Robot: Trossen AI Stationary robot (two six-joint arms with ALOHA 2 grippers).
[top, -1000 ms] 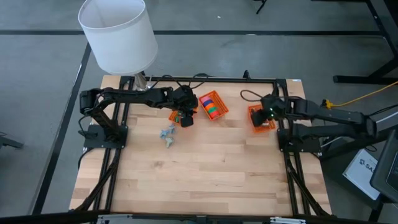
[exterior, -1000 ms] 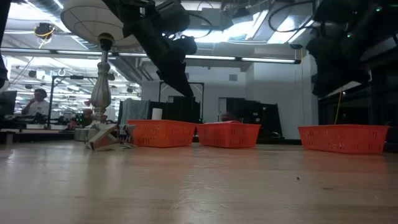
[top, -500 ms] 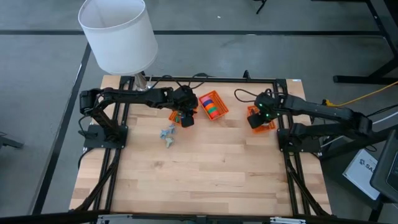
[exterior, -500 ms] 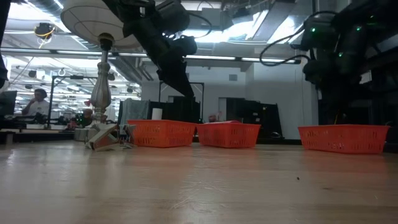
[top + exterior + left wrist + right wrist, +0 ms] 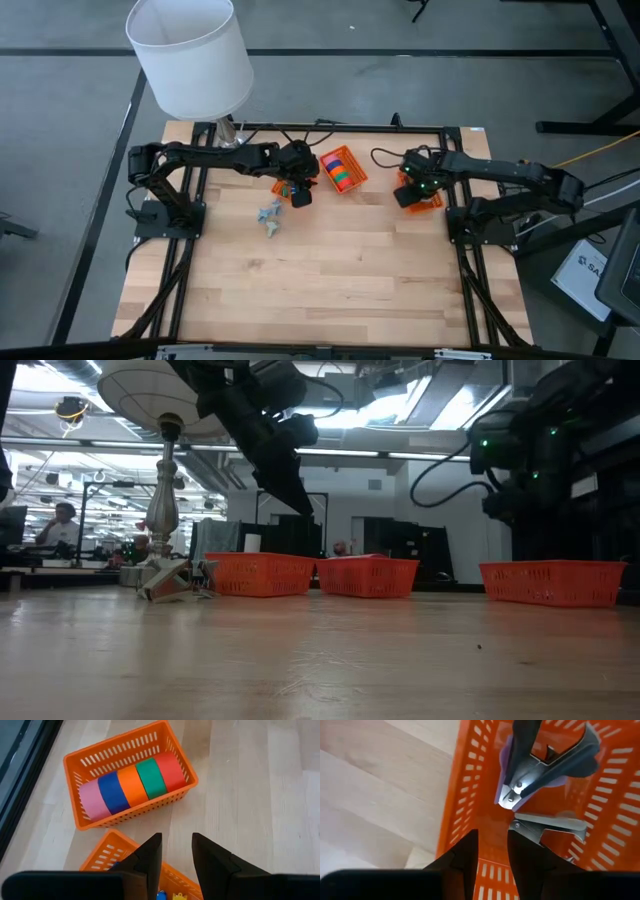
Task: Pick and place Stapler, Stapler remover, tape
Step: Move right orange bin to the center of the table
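Observation:
Several tape rolls [image 5: 132, 782], pink, blue, orange, green and red, stand in a row in the middle orange basket [image 5: 342, 170]. My left gripper [image 5: 177, 851] hangs open above the left orange basket [image 5: 107, 857], where small blue and yellow pieces [image 5: 167, 895] show. My right gripper [image 5: 492, 851] points down, open, over the near-left wall of the right orange basket [image 5: 462, 795]. In that basket lie two staple removers [image 5: 545, 762], one dark and purple, one grey [image 5: 547, 826]. Nothing sits between either pair of fingers.
A small grey-blue piece [image 5: 270, 214] lies loose on the wood, just toward the near side of the left basket. A white-shaded lamp [image 5: 190, 55] stands at the far left corner. The near half of the table [image 5: 320, 290] is bare wood.
My right gripper has sunk toward the right basket and shifted toward the table's left, tipping over until it points straight down. My left gripper has kept still above the left basket. No object has moved.

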